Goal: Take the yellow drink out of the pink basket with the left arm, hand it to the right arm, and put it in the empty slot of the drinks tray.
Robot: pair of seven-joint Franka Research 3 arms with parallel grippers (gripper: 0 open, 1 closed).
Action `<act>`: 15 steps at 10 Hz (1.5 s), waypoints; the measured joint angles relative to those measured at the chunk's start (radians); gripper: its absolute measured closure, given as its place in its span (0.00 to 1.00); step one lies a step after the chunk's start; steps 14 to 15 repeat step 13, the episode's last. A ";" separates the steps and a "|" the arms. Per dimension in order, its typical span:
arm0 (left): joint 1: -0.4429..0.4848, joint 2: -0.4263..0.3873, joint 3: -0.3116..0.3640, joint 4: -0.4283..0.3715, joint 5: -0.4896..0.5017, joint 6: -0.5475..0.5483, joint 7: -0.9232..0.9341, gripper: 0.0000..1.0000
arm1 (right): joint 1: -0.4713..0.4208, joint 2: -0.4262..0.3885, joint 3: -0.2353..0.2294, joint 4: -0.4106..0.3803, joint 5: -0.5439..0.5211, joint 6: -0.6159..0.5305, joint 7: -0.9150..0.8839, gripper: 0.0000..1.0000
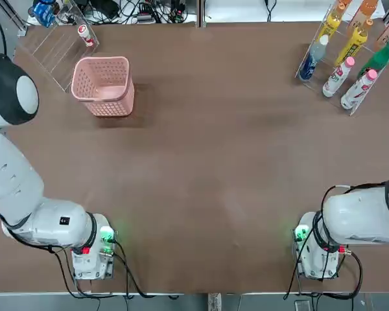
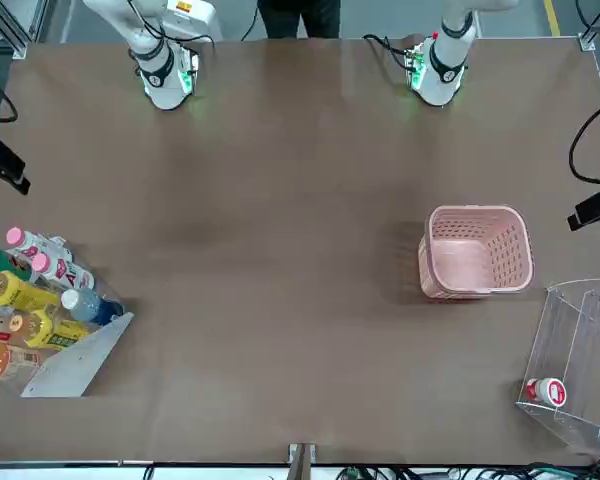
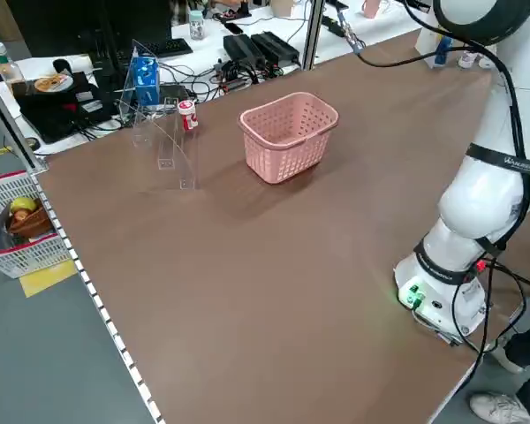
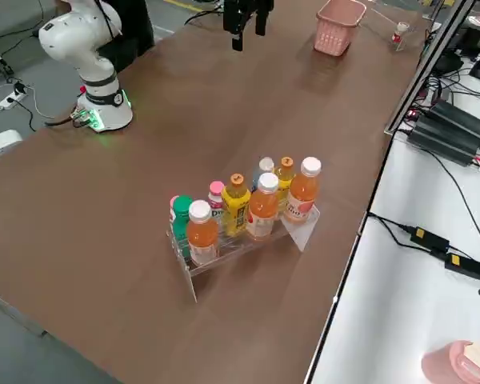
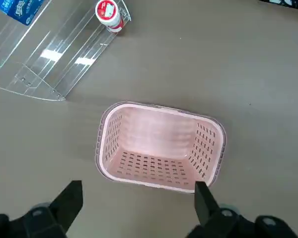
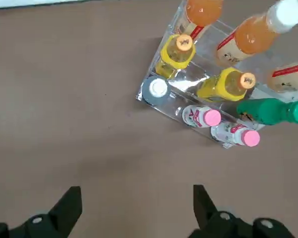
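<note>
Both yellow bottles (image 6: 175,58) sit slantwise, caps up, in the tray (image 2: 78,362), beyond and below the spread right claw (image 6: 138,210), the nearer one; which is the task's drink, I cannot tell. The left claw (image 5: 139,210), also spread and holding nothing, hangs near the bare-bottomed basket (image 5: 149,183). Likely only backing away remains.

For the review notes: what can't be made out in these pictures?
- Left arm: in the top view, its jaws lie beyond the left edge.
- Right arm: in the top view, the right edge cuts it off, jaws included.
- Clear rack beside the pink basket: in the left wrist view, the top and left edges cut it off.
- Blue pack: same view, cut by the top edge.
- Small bottle labels: too small to read in the top view.
</note>
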 joint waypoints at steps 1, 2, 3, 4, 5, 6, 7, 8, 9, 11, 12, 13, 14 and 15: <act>0.000 0.000 0.000 0.000 0.000 0.000 0.000 0.00 | 0.003 0.002 0.000 0.000 -0.001 -0.012 0.010 0.01; 0.000 0.000 0.000 0.000 0.000 0.000 0.000 0.00 | 0.003 0.003 0.000 0.000 -0.001 -0.018 0.012 0.01; 0.000 0.000 0.001 0.000 0.000 0.000 0.000 0.00 | 0.003 0.003 0.000 0.000 -0.001 -0.028 0.012 0.01; 0.000 0.000 0.001 0.000 0.000 0.000 0.000 0.00 | 0.004 0.003 0.000 0.001 -0.001 -0.037 0.012 0.01; 0.000 0.000 0.001 0.000 0.000 0.000 0.000 0.00 | 0.004 0.003 0.000 0.003 -0.001 -0.040 0.012 0.01; 0.000 0.000 0.001 0.000 0.000 0.000 0.000 0.00 | 0.004 0.003 0.000 0.005 0.000 -0.042 0.012 0.01; 0.000 0.000 0.001 0.000 0.000 0.000 0.000 0.00 | 0.006 0.003 0.000 0.005 0.000 -0.042 0.012 0.01; 0.000 0.000 0.001 0.000 0.000 0.000 0.000 0.00 | 0.009 0.003 0.000 0.006 0.000 -0.042 0.012 0.01; 0.000 0.000 0.001 0.000 0.000 0.000 0.000 0.00 | 0.013 0.003 0.000 0.006 0.000 -0.042 0.012 0.01; 0.000 0.000 0.001 0.000 0.000 0.000 0.000 0.00 | 0.019 0.003 0.000 0.006 0.020 -0.042 0.012 0.01; 0.000 0.000 0.001 0.000 0.000 0.000 0.000 0.00 | 0.019 0.003 0.000 0.006 0.038 -0.041 0.012 0.01; 0.000 0.000 0.001 0.000 0.000 0.000 0.000 0.00 | 0.019 0.003 -0.001 0.007 0.042 -0.041 0.012 0.01; 0.000 0.000 0.001 0.000 0.000 0.000 0.000 0.00 | 0.019 0.003 -0.001 0.007 0.042 -0.041 0.012 0.01; 0.000 0.000 0.001 0.000 0.000 0.000 0.000 0.00 | 0.019 0.003 -0.001 0.007 0.042 -0.041 0.012 0.01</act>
